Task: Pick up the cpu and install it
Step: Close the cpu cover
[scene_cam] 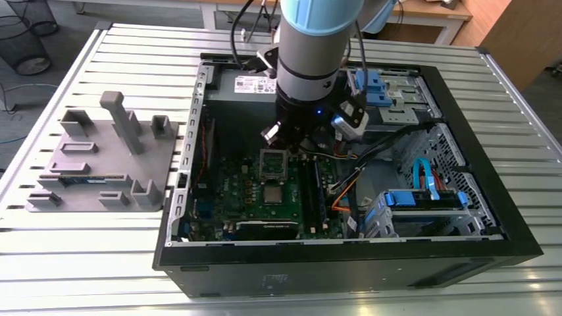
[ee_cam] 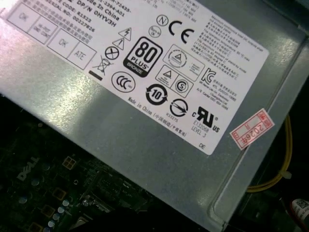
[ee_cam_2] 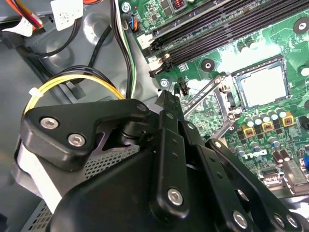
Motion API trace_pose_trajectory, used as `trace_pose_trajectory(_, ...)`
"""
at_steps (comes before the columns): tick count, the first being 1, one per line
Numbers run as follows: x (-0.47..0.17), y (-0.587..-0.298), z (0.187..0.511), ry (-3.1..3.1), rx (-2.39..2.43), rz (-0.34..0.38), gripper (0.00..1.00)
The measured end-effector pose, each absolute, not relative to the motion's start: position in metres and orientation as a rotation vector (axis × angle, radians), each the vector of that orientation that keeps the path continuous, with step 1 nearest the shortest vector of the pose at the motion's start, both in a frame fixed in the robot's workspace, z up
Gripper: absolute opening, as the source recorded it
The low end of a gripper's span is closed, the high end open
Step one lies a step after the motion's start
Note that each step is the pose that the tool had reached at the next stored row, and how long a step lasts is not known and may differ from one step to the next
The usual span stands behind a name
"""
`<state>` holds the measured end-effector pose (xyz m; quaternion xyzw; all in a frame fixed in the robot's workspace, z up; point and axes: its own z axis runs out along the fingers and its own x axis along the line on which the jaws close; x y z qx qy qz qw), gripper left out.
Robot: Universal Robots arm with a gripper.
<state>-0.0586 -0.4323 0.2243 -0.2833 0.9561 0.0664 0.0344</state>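
The pincer (ee_cam_2: 166,101) hangs over the board (ee_cam_2: 241,54); I cannot tell how wide it stands. The cpu (ee_cam_2: 263,86) seems seated but not locked, so a knock on the raised lever (ee_cam_2: 203,91) could shift it.

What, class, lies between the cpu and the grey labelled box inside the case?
Exterior view: an open metal socket frame on the motherboard sits between the cpu and the grey box.

The arm (scene_cam: 307,62) is a thick silver-grey tube topped by a pale blue cap (scene_cam: 320,13). Lower down it darkens to a black wrist with a small glowing blue light (scene_cam: 317,113). Black cables (scene_cam: 237,29) hang beside it. The gripper (ee_cam_2: 168,108) is matte black, built of rounded flat links (ee_cam_2: 77,130) joined by round silver screws (ee_cam_2: 175,195).
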Motion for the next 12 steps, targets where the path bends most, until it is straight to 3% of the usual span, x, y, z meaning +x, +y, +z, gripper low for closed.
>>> trace_pose_trajectory(12,-0.0615,-0.4323,0.2272,2.932,-0.899,0.205,0.11)
